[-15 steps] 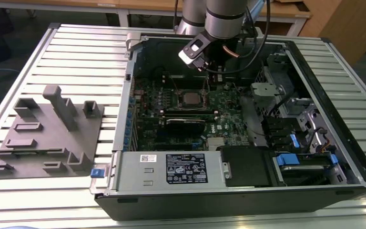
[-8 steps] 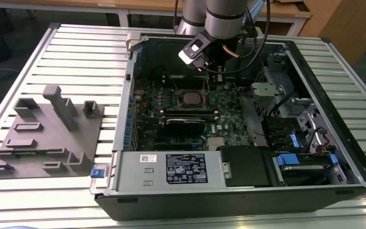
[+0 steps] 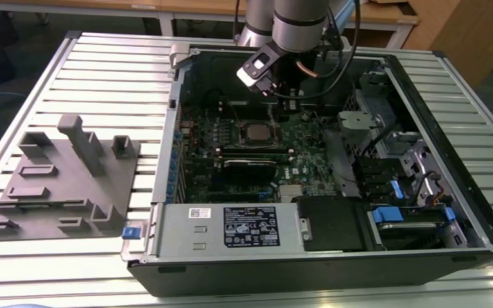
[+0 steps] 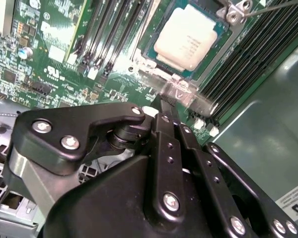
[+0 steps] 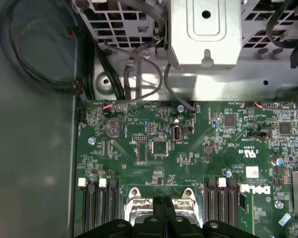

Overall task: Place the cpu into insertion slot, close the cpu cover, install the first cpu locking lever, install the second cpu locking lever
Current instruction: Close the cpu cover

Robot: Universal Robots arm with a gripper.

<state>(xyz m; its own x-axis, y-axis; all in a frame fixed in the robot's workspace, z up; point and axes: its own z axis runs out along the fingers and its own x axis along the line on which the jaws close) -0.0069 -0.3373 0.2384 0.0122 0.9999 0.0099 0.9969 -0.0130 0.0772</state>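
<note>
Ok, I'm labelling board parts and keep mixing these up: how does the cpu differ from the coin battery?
The cpu is square; the coin battery is round. The cpu sits between banks of long memory slots; the coin battery sits near a corner of the board, away from them. Both have silvery tops and lie flat on the green motherboard.
</note>
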